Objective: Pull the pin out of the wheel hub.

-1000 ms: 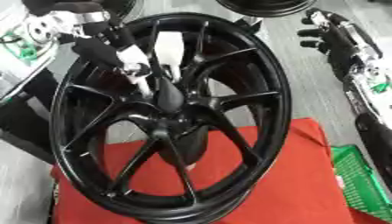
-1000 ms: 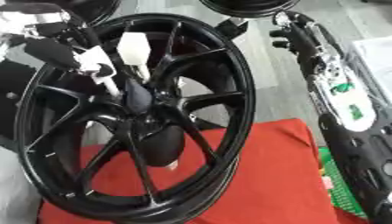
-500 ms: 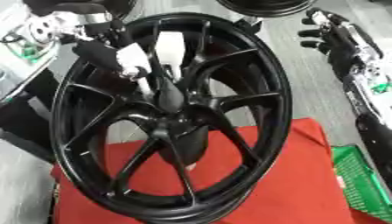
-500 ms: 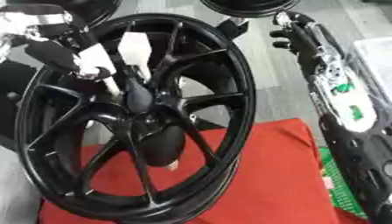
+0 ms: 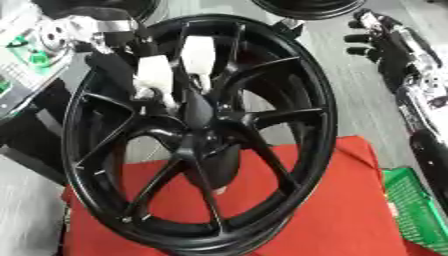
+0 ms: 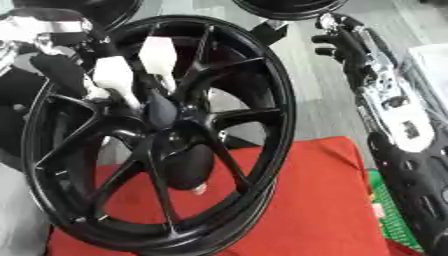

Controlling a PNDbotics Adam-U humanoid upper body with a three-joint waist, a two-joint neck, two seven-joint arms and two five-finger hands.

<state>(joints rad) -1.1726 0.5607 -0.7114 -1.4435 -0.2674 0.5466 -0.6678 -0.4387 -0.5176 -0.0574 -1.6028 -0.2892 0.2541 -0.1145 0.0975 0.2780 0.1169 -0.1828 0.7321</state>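
Extraction unfinished by my judgement: black multi-spoke alloy wheel hub (image 5: 206, 145) stands tilted on red cloth (image 5: 350, 210), left hand (image 5: 153, 75) reaching over spokes, black fingers (image 5: 198, 54) at a white piece near centre, pin indiscernible; right hand (image 5: 378, 37) idle, open.

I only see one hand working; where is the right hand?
The right hand is at the left eye view's upper right, over the grey floor, clear of the wheel.

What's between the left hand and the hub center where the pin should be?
A white piece. The left hand is already at the wheel, black fingers at the head of that piece by the hub. The spokes crowd it. I can't make out the pin itself.
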